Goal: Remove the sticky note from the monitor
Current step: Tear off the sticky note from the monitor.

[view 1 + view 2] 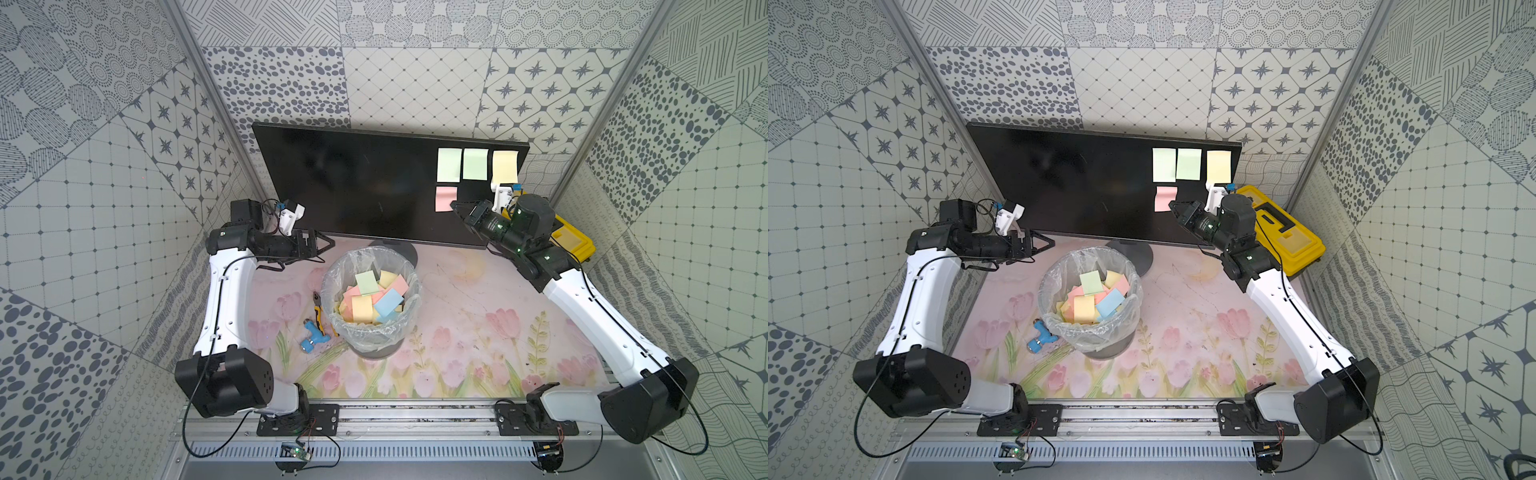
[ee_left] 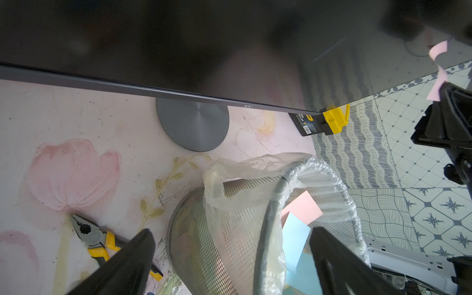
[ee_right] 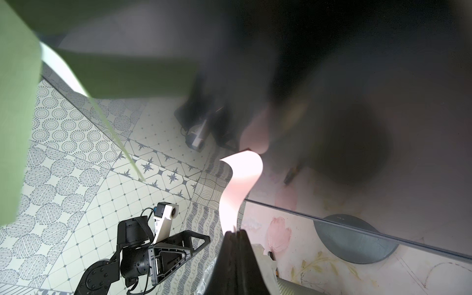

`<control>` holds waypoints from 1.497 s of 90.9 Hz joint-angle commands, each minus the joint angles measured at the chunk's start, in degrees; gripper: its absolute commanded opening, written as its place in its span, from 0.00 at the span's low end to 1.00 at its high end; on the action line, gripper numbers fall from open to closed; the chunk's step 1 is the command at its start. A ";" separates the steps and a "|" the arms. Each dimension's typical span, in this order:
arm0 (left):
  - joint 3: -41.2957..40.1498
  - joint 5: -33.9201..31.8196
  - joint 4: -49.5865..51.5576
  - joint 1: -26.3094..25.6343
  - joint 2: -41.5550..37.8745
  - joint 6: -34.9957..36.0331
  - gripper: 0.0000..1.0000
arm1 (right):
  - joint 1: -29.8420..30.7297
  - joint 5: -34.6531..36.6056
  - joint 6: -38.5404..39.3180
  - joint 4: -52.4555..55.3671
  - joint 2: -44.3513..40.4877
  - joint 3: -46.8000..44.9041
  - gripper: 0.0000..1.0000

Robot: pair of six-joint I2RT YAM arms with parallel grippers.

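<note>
The black monitor (image 1: 353, 183) (image 1: 1079, 183) stands at the back of the table. On its right part stick two green notes (image 1: 449, 164), a yellow one (image 1: 505, 166) and, below them, a pink sticky note (image 1: 444, 197) (image 1: 1165, 197). My right gripper (image 1: 454, 204) (image 3: 235, 231) is shut on the pink note's lower corner. In the right wrist view the pink sticky note (image 3: 241, 178) curls away from the screen, its upper end still against the glass. My left gripper (image 1: 328, 243) (image 2: 231, 231) hangs open and holds nothing, left of the monitor's stand (image 2: 192, 125).
A mesh waste basket (image 1: 332, 282) with a plastic liner holds several coloured notes in the middle of the table. Yellow-handled pliers (image 1: 318, 307) and a blue fitting (image 1: 311, 334) lie to its left. A yellow toolbox (image 1: 573, 241) sits behind my right arm.
</note>
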State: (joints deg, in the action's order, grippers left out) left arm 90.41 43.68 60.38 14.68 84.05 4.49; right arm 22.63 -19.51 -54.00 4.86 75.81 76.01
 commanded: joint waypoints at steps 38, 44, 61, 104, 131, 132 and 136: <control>1.09 2.29 -0.69 0.22 0.37 0.52 0.99 | 0.96 -1.28 3.34 -2.62 -2.00 2.35 0.00; 1.09 2.32 -0.68 0.27 0.41 0.50 0.99 | 1.07 -1.11 3.59 -2.63 -2.28 2.39 0.00; 1.11 2.37 -0.75 0.25 0.35 0.43 1.00 | 1.25 -1.10 4.11 -2.25 -2.65 2.85 0.00; 1.11 2.46 -0.79 0.28 0.32 0.33 0.99 | 3.11 -1.37 6.35 3.19 -4.41 2.34 0.00; 1.41 2.37 -0.78 0.26 0.61 0.34 0.99 | 7.27 0.79 8.58 9.27 -6.36 -0.50 0.00; 1.42 2.42 -0.74 0.22 0.64 0.34 0.99 | 7.61 0.92 8.79 9.50 -6.28 -0.42 0.00; 1.50 2.46 -0.84 0.23 0.74 0.28 1.00 | 8.91 1.30 9.63 10.33 -5.96 0.06 0.00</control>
State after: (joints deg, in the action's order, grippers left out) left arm 90.78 43.68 60.20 14.68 84.33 4.49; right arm 28.80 -19.75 -47.53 12.99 70.13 75.99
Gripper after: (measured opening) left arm 0.995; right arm 0.050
